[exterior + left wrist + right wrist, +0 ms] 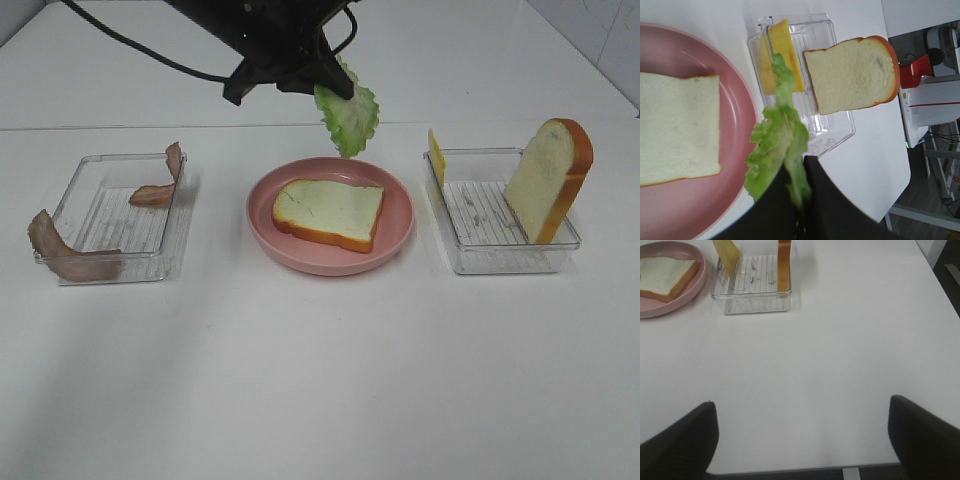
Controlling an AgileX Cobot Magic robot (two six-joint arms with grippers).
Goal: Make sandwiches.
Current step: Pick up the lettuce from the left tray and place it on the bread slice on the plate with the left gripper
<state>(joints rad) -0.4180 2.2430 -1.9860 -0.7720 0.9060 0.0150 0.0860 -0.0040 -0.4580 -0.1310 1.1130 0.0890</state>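
**Fig.** The left tool (796, 172) was closed on a lettuce leaf (348, 120), held above the far rim of the plate (398, 235). One bread slice (330, 212) lay flat on the plate. A second slice (548, 180) and cheese (436, 156) stood in the right tray (480, 262). The right tool (802, 407) was spread wide, empty, over the surface (805, 355).

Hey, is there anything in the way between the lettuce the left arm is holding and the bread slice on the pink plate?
Nothing visible does. The left gripper holds the lettuce leaf over the far rim of the pink plate, and the top of the bread slice is bare. The clear trays sit off to the sides.
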